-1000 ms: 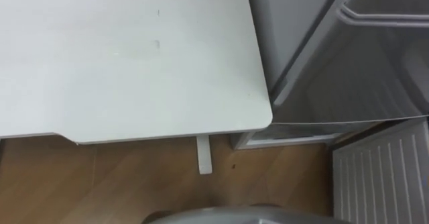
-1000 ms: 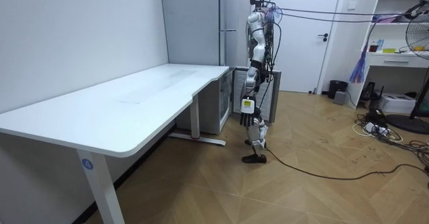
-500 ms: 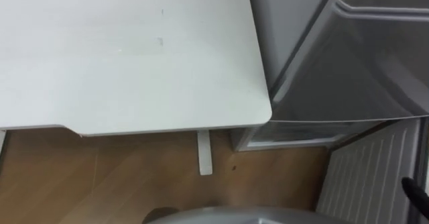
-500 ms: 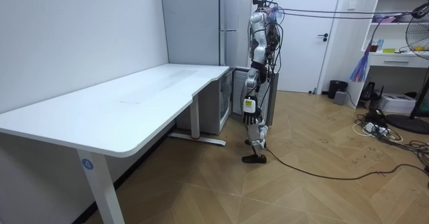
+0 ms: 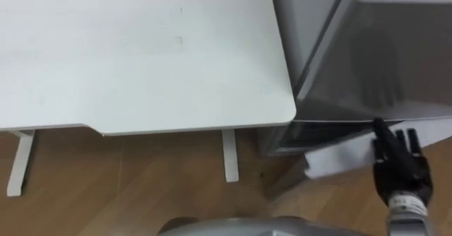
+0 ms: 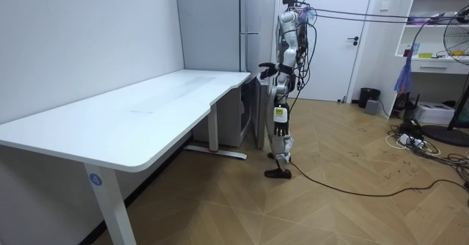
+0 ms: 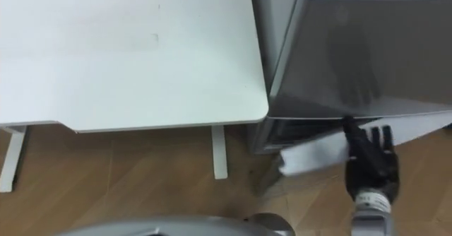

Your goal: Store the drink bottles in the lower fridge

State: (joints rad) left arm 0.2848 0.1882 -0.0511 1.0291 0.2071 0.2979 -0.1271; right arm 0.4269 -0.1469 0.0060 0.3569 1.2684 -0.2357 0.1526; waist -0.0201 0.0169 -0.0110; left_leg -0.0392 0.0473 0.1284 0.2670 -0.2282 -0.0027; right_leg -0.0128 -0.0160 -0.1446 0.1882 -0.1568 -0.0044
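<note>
I stand facing the tall grey fridge point(image 5: 367, 66) at the end of the white desk. Its lower door point(image 5: 332, 160) stands a little ajar, and its pale top edge shows below the upper door. My right hand point(image 5: 401, 172) is raised in front of me, fingers straight, with the fingertips at that door's upper edge by the fridge front. The room view shows the same hand point(image 6: 265, 71) stretched out toward the fridge and the lower door point(image 6: 258, 114) angled out from the cabinet. My left hand point(image 6: 278, 117) hangs at my side.
The white desk point(image 5: 141, 52) is close on my left, its corner beside the fridge and its legs point(image 5: 229, 155) on the wooden floor. Behind me in the room view are a white door, shelves, a fan and cables on the floor.
My right hand has come up from my side to the lower door. The door, wide open a second ago with its ribbed inside showing, has swung most of the way toward the fridge.
</note>
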